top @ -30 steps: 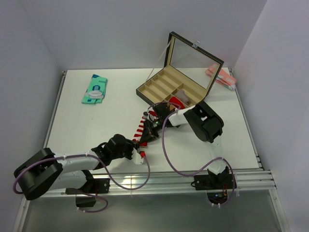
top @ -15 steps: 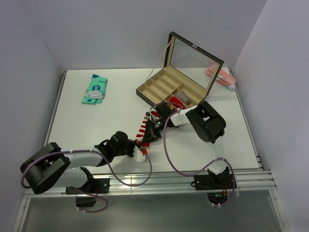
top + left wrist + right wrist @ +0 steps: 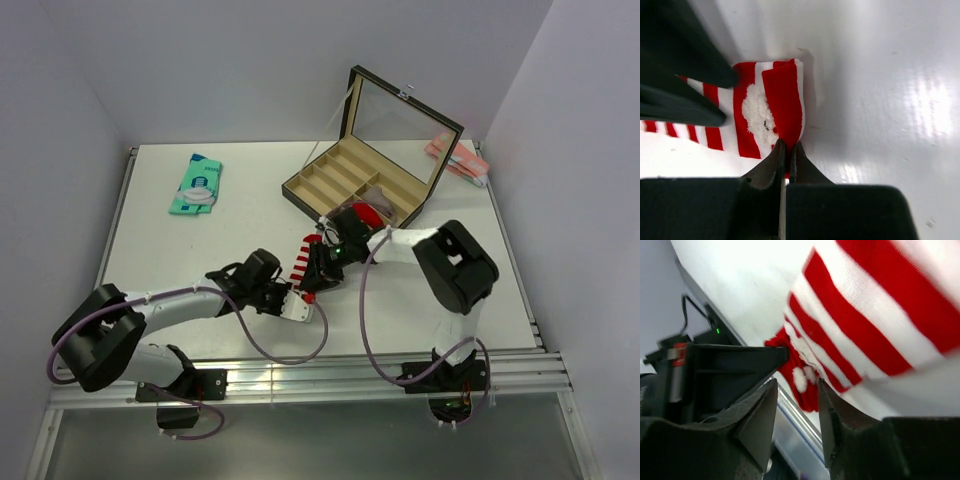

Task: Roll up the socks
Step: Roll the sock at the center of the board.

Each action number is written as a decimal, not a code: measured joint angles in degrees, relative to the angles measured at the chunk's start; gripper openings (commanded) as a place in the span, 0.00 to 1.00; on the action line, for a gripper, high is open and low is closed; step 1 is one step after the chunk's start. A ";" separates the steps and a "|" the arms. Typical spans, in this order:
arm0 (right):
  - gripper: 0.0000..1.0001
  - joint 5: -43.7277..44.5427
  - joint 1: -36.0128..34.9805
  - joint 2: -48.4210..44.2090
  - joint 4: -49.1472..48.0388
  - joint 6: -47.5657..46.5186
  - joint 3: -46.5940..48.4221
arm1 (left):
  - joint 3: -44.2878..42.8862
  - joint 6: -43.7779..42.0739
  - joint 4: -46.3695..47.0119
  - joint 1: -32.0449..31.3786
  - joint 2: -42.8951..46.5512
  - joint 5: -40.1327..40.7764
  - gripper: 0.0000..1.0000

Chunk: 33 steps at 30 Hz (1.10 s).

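Observation:
A red-and-white striped sock (image 3: 303, 260) with a Santa face lies flat on the white table (image 3: 180, 250), near the middle. My left gripper (image 3: 291, 298) is shut on its near end. In the left wrist view the closed left gripper (image 3: 787, 148) pinches the red edge of the sock (image 3: 771, 107), beside the fluffy white beard. My right gripper (image 3: 319, 268) hovers over the sock from the right. In the right wrist view the right gripper (image 3: 796, 385) is open, and the sock (image 3: 865, 305) has its Santa end held by the left gripper.
An open compartment box (image 3: 345, 185) with its lid raised stands behind the sock. A plain red roll (image 3: 366, 216) sits at the box's front edge. A teal packet (image 3: 197, 183) lies at the back left, and a pink item (image 3: 455, 158) at the back right.
My left gripper has shut on the sock's near end. My right gripper has opened, and the right arm's elbow has swung right.

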<state>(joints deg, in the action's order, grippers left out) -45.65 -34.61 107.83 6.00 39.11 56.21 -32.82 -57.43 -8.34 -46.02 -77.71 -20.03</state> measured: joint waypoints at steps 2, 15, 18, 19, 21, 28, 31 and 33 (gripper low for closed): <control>0.46 4.00 0.15 -4.57 -0.42 0.46 -1.95 | -2.45 0.57 -4.46 0.55 -1.03 -1.51 0.00; 0.47 32.37 0.28 -41.99 -7.98 4.92 -25.33 | -21.03 -0.70 -33.83 11.82 -13.97 -14.23 0.00; 0.47 37.88 -1.01 -48.83 -9.84 4.70 -30.49 | -26.47 -2.32 -40.96 13.88 -19.28 -17.25 0.00; 0.47 40.96 -2.82 -50.93 -10.03 4.17 -31.78 | -28.39 -2.93 -43.36 14.34 -21.42 -17.99 0.00; 0.47 46.16 -7.32 -53.11 -10.16 2.78 -32.61 | -32.22 -3.78 -47.69 14.80 -25.86 -19.32 0.00; 0.47 62.77 -28.28 -52.37 -13.79 -5.68 -32.59 | -43.45 -4.92 -61.77 14.93 -39.58 -21.84 0.00; 0.48 67.04 -33.40 -48.46 -15.41 -9.07 -32.30 | -46.49 -4.35 -65.13 14.93 -42.66 -22.16 0.00; 0.48 69.24 -35.80 -44.87 -15.39 -11.17 -31.06 | -48.15 -3.43 -66.60 14.93 -44.09 -22.08 0.00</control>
<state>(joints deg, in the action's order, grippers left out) 23.59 -70.41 62.96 -9.39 27.94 25.15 -80.97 -60.86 -74.94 -31.09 -121.80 -42.11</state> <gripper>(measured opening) 0.476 0.035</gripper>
